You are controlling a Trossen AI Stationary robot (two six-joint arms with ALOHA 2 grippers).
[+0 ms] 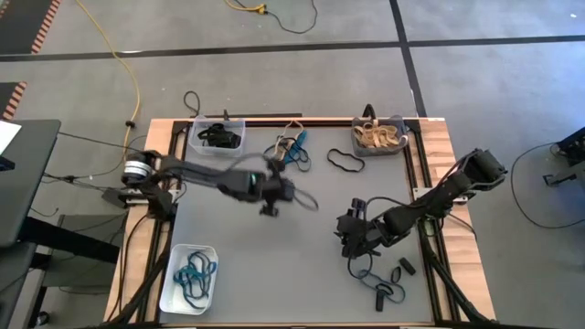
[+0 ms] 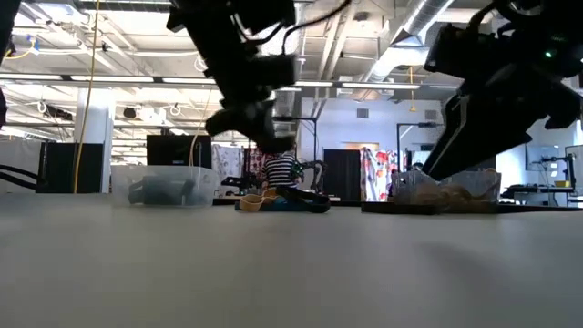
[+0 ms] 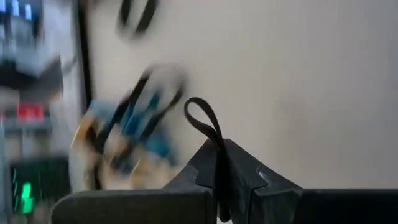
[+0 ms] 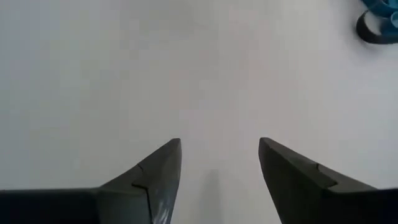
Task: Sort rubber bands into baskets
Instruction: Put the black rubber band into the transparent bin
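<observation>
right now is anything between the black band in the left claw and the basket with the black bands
Nothing visible blocks it. The left claw holds a black band above the bare mat; the clear basket of black bands sits open at the far left, with the loose mixed pile off to one side.

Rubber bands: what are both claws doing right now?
Left gripper shut on a black band, mid-table. Right gripper open, empty, above bare tabletop. Loose bands unsorted. Nothing in the way.

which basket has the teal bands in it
The white rectangular plastic basket near the left arm's table corner; it holds teal-blue rubber bands. The clear one holds black bands, the dark grey one tan.
</observation>
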